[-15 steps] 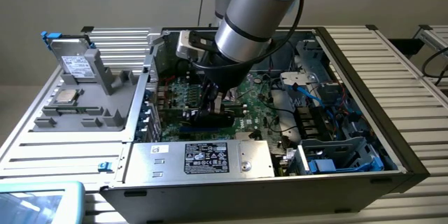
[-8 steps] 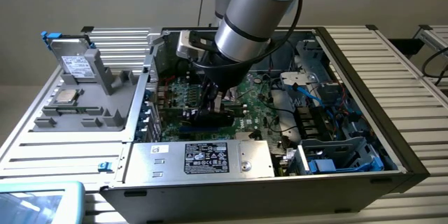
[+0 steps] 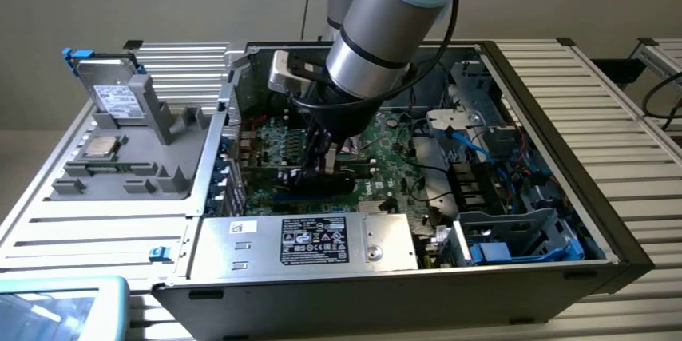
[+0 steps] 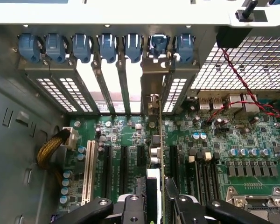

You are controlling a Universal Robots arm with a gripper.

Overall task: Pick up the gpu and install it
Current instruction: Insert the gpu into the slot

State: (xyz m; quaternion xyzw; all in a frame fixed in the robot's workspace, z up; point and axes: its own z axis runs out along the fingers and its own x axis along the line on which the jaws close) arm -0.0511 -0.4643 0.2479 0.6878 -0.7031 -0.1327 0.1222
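Observation:
The gpu [image 4: 154,151] stands edge-on between my fingers, over the black expansion slots of the green motherboard [image 4: 233,135]. Its silver end bracket [image 4: 151,86] reaches up into an open bay of the case's rear panel, under a blue latch [image 4: 158,44]. My gripper [image 4: 156,207] is shut on the gpu, one black finger on each face. In the exterior view the arm reaches down into the open computer case [image 3: 554,197], and the gripper [image 3: 323,164] holds the dark gpu [image 3: 318,180] low over the motherboard [image 3: 400,153].
A silver power supply [image 3: 319,241] sits near the case's front wall. Blue cables and a drive cage [image 3: 501,237] fill the exterior view's right. A grey tray [image 3: 64,197] outside the case holds a labelled drive box [image 3: 115,100]. A white slot [image 4: 89,168] and a yellow cable [image 4: 53,149] lie beside the gpu.

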